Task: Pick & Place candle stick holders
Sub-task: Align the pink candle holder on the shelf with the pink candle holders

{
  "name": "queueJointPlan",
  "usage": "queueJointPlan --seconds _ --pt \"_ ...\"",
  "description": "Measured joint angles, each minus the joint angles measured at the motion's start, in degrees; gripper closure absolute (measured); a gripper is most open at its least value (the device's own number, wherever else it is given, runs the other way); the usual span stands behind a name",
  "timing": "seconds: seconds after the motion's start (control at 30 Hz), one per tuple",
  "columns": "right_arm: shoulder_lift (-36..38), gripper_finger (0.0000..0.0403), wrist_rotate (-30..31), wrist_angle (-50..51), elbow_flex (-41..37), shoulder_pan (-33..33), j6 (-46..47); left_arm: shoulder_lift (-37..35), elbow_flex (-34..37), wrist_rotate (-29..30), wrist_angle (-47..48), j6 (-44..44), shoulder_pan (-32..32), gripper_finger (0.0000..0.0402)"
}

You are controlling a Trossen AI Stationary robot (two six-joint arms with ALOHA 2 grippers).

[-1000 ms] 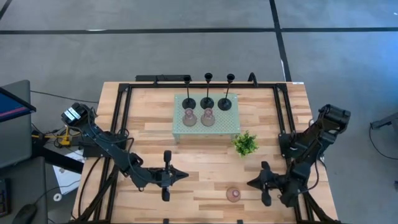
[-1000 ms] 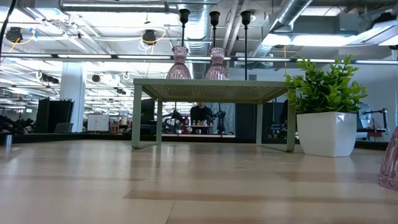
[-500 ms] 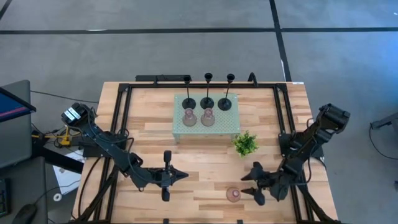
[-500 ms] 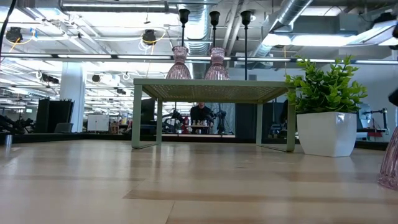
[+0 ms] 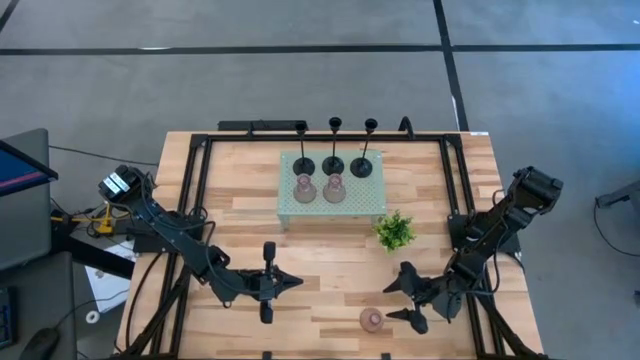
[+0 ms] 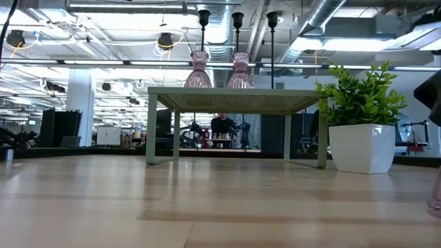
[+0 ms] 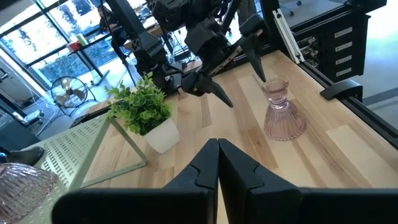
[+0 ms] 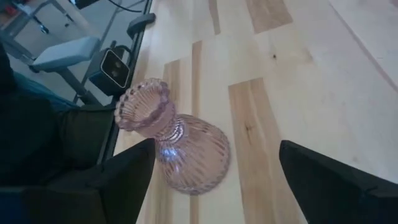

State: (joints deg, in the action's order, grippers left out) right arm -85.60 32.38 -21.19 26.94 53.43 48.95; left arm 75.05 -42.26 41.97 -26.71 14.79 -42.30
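Right gripper (image 5: 404, 298) jaws spread wide, low at near edge of table (image 5: 240, 180), loose pink holder (image 5: 372, 320) upright just beside it toward table centre, axis vertical, not yet between the fingers. Left gripper (image 5: 290, 283) pressed shut, farther off, idle. Other five holders on green tray (image 5: 375, 205)

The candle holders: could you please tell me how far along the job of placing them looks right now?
Five holders stand on the green tray: three black ones in the back row and two pink ones in front. The sixth, a pink holder, stands on the table's near edge, not gripped; the right gripper is open beside it. The left gripper waits shut mid-table. Left: grasping that holder and setting it on the tray.
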Motion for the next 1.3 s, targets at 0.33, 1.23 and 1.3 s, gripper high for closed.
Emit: queueJointPlan --seconds 0.33,1.23,1.3 --pt "0.0 0.0074 -2.53 -0.81 0.0 -0.88 10.81 0.0 0.0 -0.01 0.14 -0.02 0.0 0.0394" --pt "0.02 0.0075 -16.06 8.79 7.05 -10.04 14.18 0.0 0.02 -0.01 0.38 -0.27 0.0 0.0394" --pt "0.02 0.0075 -16.06 8.47 7.06 -9.94 14.24 0.0 0.02 -0.01 0.38 -0.27 0.0 0.0394"
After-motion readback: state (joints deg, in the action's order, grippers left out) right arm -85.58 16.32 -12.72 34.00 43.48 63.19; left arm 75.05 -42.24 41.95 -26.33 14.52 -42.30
